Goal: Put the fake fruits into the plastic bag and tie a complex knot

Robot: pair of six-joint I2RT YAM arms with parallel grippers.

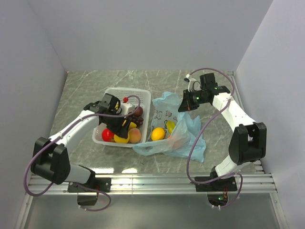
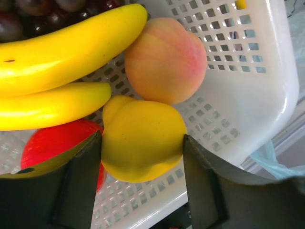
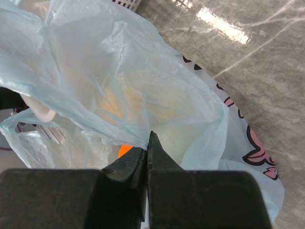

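My left gripper (image 1: 123, 129) is down in the white basket, shut on a yellow lemon (image 2: 143, 157) with one finger on each side of it. Next to the lemon lie a pinkish peach (image 2: 166, 59), two yellow bananas (image 2: 66, 47), a red apple (image 2: 52, 143) and dark grapes (image 2: 43, 14). My right gripper (image 3: 148, 140) is shut on a fold of the light-blue plastic bag (image 3: 143, 86) and holds its edge up. The bag (image 1: 188, 126) lies right of the basket, and a lemon (image 1: 158, 133) and an orange (image 1: 175, 141) show inside it. No knot is in view.
The white latticed basket (image 1: 125, 90) stands left of the table's middle, its right wall against the bag. The grey marble table top (image 1: 86, 90) stretches around both. A metal rail (image 1: 152, 181) runs along the near edge.
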